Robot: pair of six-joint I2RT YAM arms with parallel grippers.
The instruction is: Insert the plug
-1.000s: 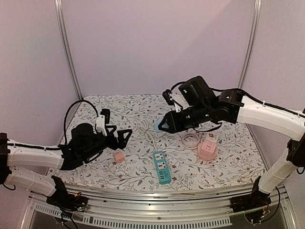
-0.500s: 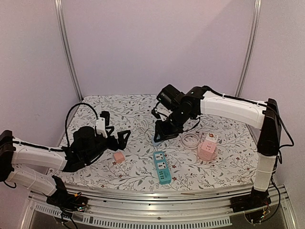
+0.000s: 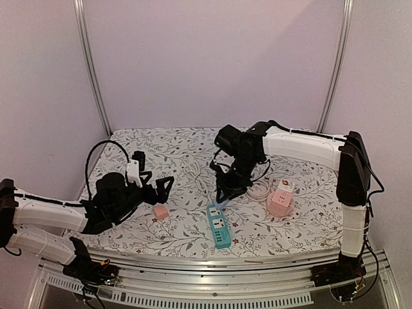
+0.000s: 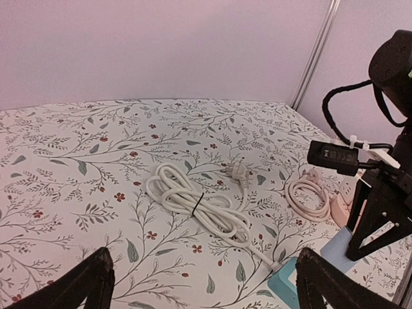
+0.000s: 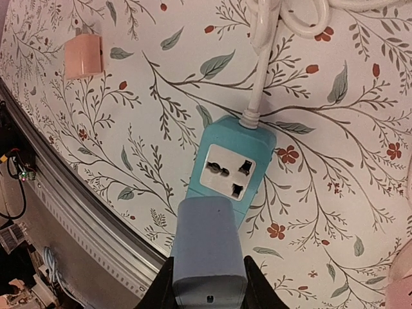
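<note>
- Left gripper (image 3: 161, 188): jaws wide apart, holding nothing. It hangs well above the left of the table (image 3: 129, 239), clear of a small pink adapter (image 3: 160, 212), and has no contact with the power strip.
- Power strip (image 3: 219, 228): teal and flat on the cloth near the front edge, lying loose. One multi-pin socket face is exposed at the end where its white lead enters, and nothing holds the strip down.
- Plug (image 5: 209, 248): a pale blue blocky body, plain-sided, with its pins hidden beneath it. It is poised over the strip just beyond the exposed socket. From here I cannot tell whether it touches the strip or sits clear above it.
- Right gripper (image 3: 226, 192): closed on the plug, one finger on each side, pointing steeply down at the strip.
- Risk, in my judgement: pins off the holes would make a downward press skid or tip the unrestrained strip. The smooth plug could also twist in the two-point grip.
- White cable coil (image 4: 193, 196) and pink cube socket (image 3: 280, 203): behind and to the right, apart from the work.
</note>
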